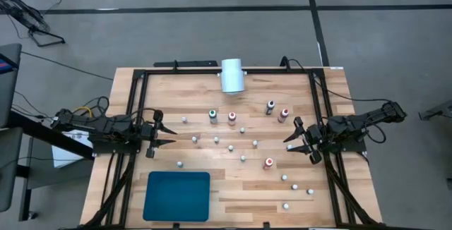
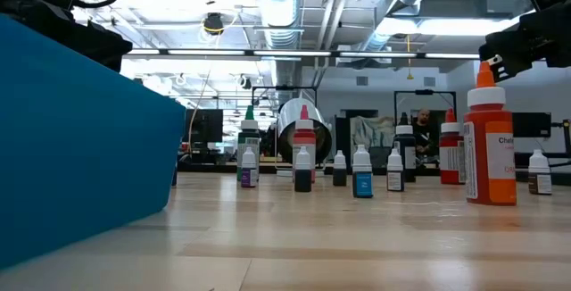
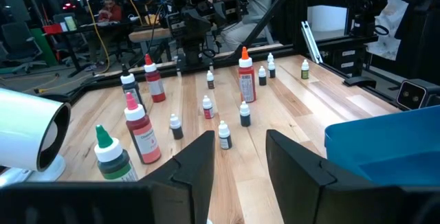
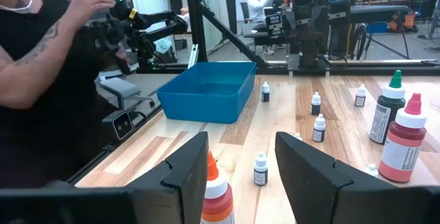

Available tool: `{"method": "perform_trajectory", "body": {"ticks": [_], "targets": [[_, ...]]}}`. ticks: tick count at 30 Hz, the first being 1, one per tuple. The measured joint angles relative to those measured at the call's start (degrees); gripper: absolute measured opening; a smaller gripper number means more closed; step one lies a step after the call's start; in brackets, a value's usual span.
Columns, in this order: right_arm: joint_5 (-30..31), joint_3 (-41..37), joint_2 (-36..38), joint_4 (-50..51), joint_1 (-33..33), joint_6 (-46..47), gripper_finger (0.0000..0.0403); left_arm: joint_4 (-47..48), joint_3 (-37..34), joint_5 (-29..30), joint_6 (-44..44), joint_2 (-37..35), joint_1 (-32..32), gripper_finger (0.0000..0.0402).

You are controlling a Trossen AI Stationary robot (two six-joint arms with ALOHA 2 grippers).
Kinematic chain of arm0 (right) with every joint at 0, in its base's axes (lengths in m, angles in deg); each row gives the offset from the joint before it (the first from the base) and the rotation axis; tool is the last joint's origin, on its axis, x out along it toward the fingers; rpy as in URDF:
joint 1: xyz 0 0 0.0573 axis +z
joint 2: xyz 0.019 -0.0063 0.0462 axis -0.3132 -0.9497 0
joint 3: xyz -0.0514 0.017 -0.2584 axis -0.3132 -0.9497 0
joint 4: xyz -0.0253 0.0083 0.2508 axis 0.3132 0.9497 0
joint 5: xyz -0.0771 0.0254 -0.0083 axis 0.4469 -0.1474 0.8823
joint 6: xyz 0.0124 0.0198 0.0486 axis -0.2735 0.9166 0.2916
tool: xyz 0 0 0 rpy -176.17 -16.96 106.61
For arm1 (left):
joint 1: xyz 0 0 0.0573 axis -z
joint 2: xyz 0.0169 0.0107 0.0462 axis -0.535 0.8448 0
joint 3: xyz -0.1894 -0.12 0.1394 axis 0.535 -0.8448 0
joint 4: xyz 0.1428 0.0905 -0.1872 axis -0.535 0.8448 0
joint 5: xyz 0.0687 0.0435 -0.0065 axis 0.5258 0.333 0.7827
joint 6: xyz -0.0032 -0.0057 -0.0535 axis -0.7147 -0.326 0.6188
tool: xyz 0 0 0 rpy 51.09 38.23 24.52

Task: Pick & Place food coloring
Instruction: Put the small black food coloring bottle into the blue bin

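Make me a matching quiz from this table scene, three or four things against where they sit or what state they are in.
Things:
1. flat teal rectangular tray
2. large white cylinder
3. left claw
4. orange-capped food coloring bottle

Places or states:
A. lying on its side at the far table edge
B. open, holding nothing
C. near the right claw
D. near edge, on the left arm's side

Pairs: 1-D, 2-A, 3-B, 4-C

Light wooden table (image 1: 233, 188) framed by black rails. Scattered across its middle and right side: small food coloring bottles (image 1: 232, 118), standing upright and apart. At the back edge, a white cylinder (image 1: 232, 75) on its side. Near the front left corner, a teal tray (image 1: 177, 195).
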Motion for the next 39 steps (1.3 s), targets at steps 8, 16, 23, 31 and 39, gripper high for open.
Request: {"method": "perform_trajectory", "body": {"ticks": [8,16,23,31,39], "targets": [[0.0,0.01,-0.02,0.0,-0.01,-0.01,0.0159,-1.05,0.04,1.3,0.9,-0.01,-0.01,0.0123],[-0.01,0.01,-0.02,0.0,0.0,0.0,0.0159,-1.07,0.04,1.33,1.88,-0.01,0.0,0.0123],[-0.01,0.01,-0.02,0.0,-0.01,0.0,0.0159,3.34,5.48,9.92,-4.3,4.73,0.04,0.0123],[0.0,0.01,-0.01,-0.01,-0.02,0.0,0.0159,15.16,20.16,17.73,-1.78,24.54,0.02,0.0123],[-0.01,0.0,-0.02,-0.01,0.0,0.0,0.0159,28.69,33.0,22.14,-1.49,44.22,0.02,0.0123]]}}
